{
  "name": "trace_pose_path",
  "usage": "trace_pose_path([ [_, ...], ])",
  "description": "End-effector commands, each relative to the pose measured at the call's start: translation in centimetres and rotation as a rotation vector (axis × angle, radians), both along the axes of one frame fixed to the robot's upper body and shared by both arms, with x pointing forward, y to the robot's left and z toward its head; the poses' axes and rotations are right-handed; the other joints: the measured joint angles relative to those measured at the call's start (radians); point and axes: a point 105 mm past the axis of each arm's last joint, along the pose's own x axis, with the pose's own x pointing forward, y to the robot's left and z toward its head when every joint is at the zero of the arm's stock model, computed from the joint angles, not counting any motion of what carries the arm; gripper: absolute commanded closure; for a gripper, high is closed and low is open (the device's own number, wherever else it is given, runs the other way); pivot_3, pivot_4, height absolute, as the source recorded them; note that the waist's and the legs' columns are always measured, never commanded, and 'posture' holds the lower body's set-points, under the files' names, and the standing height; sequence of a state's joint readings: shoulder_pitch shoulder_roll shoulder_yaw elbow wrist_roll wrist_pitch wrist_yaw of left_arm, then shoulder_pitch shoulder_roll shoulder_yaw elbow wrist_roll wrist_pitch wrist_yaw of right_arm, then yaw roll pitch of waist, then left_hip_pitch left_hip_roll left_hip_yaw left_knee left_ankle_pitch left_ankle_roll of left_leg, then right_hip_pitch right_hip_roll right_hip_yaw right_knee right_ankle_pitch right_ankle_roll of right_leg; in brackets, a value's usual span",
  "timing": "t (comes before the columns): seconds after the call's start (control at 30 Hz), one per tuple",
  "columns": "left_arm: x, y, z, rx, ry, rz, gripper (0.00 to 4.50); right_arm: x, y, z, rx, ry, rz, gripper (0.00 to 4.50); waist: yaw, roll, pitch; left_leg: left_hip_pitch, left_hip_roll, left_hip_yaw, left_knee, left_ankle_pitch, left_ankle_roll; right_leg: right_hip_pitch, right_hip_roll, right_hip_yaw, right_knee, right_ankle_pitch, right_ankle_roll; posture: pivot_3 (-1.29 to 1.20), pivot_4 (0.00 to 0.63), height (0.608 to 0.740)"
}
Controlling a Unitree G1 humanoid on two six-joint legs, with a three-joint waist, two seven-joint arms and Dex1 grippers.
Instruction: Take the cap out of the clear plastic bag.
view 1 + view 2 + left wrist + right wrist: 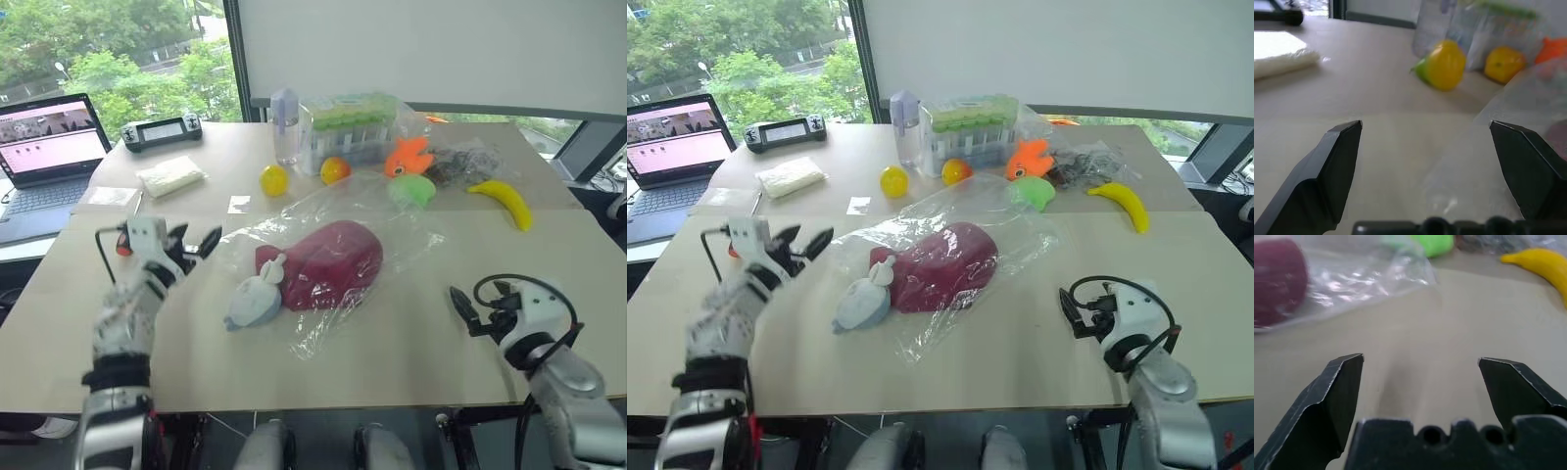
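The maroon cap [328,262] lies inside the clear plastic bag [397,223] in the middle of the table; the right wrist view catches the cap [1276,281] and the crinkled bag [1366,279]. A grey-blue plush toy [253,302] rests at the bag's near left edge, against the cap. My left gripper [196,238] hovers open just left of the bag, pointing toward it, and the bag's edge [1508,112] lies by one of its fingers [1337,166]. My right gripper [475,305] stands open and empty near the front right, apart from the bag.
A laptop [49,147] sits far left, with a game controller [162,130] and a white packet [171,176] behind my left arm. At the back stand a bottle [284,122], a bagged tube rack [353,127], two round toy fruits, an orange toy [409,155], a green toy [411,189] and a banana [505,201].
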State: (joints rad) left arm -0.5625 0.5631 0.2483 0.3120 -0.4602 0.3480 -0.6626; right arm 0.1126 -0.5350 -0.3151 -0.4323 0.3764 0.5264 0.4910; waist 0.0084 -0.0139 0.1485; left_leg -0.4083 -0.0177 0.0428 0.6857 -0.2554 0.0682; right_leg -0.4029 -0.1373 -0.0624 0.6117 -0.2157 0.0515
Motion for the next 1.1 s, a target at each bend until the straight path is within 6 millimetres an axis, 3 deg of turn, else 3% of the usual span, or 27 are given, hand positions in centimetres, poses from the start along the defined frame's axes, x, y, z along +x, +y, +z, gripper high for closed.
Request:
trace_pose_path([
  [0.03,-2.2,-3.9,0.8,0.159,0.049,-0.318,0.02,-1.9,3.8,0.7,-0.005,0.058,0.254,0.0,-0.004,0.001,-0.001,0.002,0.0,0.0,-0.002,0.0,0.0,0.002,0.0,0.0,0.0,0.0,0.0,0.0,0.15,0.74],
  [0.17,-5.1,-5.6,0.9,0.283,0.113,-0.561,0.02,-2.9,5.5,1.7,0.02,0.095,0.342,0.0,-0.009,0.001,0.0,0.001,0.0,0.003,-0.006,0.0,0.0,0.0,0.0,0.003,0.0,-0.001,0.001,0.0,0.15,0.74],
  [0.3,-8.0,-4.8,-0.8,0.571,0.241,-0.752,0.02,-3.9,7.5,2.9,0.028,0.131,0.455,0.0,-0.01,-0.004,0.007,0.001,0.001,0.004,-0.005,0.0,0.0,-0.002,0.0,0.004,-0.002,-0.002,0.0,0.0,0.15,0.74],
  [0.4,-8.1,-4.3,-0.6,0.595,0.264,-0.776,0.02,-4.3,8.6,3.5,0.043,0.154,0.532,0.0,-0.005,-0.003,0.008,0.002,0.001,0.004,-0.005,0.0,-0.001,-0.002,0.0,0.005,-0.002,-0.002,0.0,0.0,0.15,0.74],
  [0.57,-9.0,-6.7,-1.5,0.613,0.24,-0.864,0.02,-3.3,7.1,3.2,-0.006,0.173,0.485,0.0,0.017,-0.004,0.009,0.001,0.001,0.004,-0.005,-0.001,0.0,-0.002,-0.001,0.005,-0.002,-0.003,0.0,0.0,0.15,0.74],
  [0.67,-10.4,-9.1,-3.8,0.653,0.253,-0.929,0.02,-3.2,7.1,3.3,-0.013,0.173,0.488,0.0,0.019,-0.003,0.009,-0.001,-0.001,0.004,-0.004,-0.001,0.001,-0.002,-0.002,0.005,-0.002,-0.003,0.001,0.0,0.15,0.74],
  [0.83,-9.9,-9.8,-6.1,0.698,0.277,-0.864,0.02,-3.6,6.5,2.8,-0.055,0.2,0.49,0.0,0.016,-0.004,0.009,-0.002,-0.001,0.005,-0.003,-0.001,0.002,-0.002,-0.002,0.005,-0.001,-0.003,0.002,0.0,0.15,0.74],
  [0.93,-8.5,-9.1,-6.9,0.758,0.297,-0.795,0.67,-3.6,5.9,3.0,-0.073,0.198,0.477,0.0,0.017,-0.004,0.009,0.002,0.0,0.006,-0.003,-0.002,0.002,-0.001,-0.002,0.006,-0.001,-0.003,0.002,0.0,0.15,0.74],
  [1.1,-7.2,-9.1,-6.6,0.763,0.27,-0.751,2.39,-3.6,5.8,3.1,-0.091,0.193,0.474,0.0,0.015,-0.004,0.009,0.003,0.0,0.006,-0.002,-0.001,0.002,0.0,-0.001,0.008,0.0,-0.003,0.002,0.0,0.15,0.74],
])
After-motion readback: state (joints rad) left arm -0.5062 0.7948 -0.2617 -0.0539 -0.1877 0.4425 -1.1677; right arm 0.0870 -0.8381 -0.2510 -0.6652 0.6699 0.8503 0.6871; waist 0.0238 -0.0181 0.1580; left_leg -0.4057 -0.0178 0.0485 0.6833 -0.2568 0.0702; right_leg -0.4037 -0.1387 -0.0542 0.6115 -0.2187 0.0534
